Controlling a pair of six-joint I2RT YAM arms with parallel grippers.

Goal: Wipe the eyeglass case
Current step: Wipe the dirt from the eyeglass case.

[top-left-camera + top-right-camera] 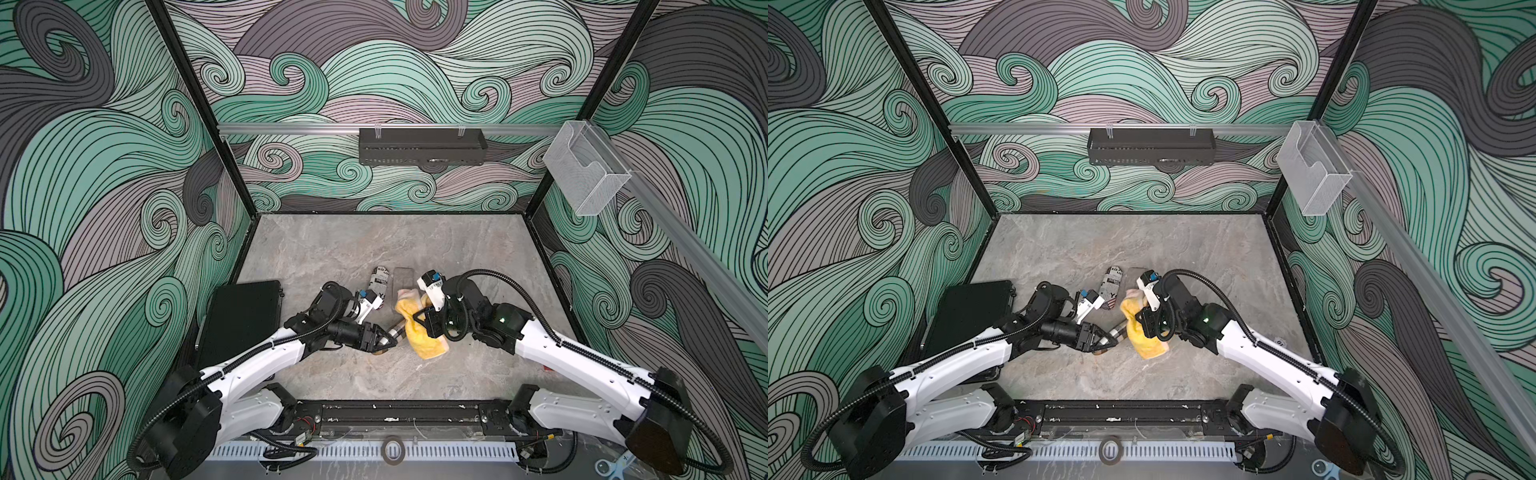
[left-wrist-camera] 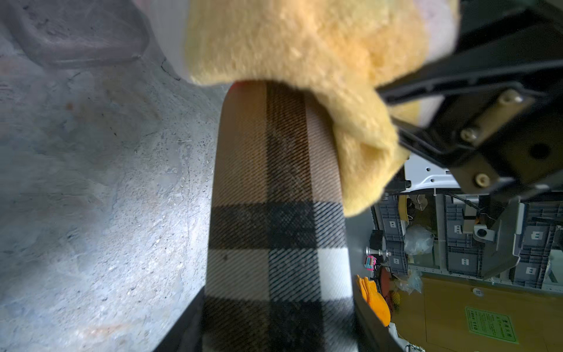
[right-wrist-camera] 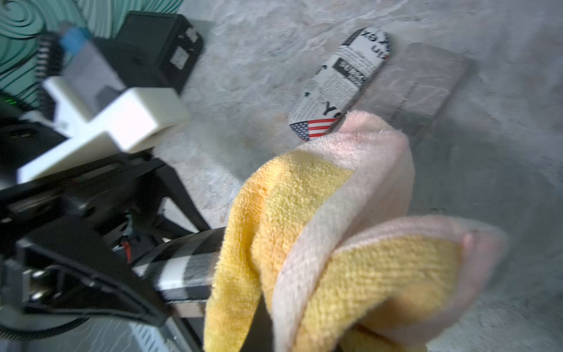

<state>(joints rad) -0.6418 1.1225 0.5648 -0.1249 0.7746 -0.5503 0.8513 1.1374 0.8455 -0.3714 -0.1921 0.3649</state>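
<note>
In both top views the left gripper (image 1: pixel 384 338) is clamped on one end of the plaid eyeglass case (image 1: pixel 397 329), near the middle of the grey stone table (image 1: pixel 374 245). Its long axis slants toward the right arm, and its far end is under the yellow cloth (image 1: pixel 422 336), which the right gripper (image 1: pixel 419 318) pinches tight. Wave-pattern walls (image 1: pixel 104 166) stand around. In the left wrist view the case (image 2: pixel 274 213) points straight into the cloth (image 2: pixel 304 45). In the right wrist view a newspaper-print case (image 3: pixel 338 88) and a grey case (image 3: pixel 426 85) lie side by side beyond the cloth.

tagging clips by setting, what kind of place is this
Probably a lab test cell for robot manipulation: a marble-look tabletop boxed in by wave-patterned panels, with storage crates beyond.
</note>
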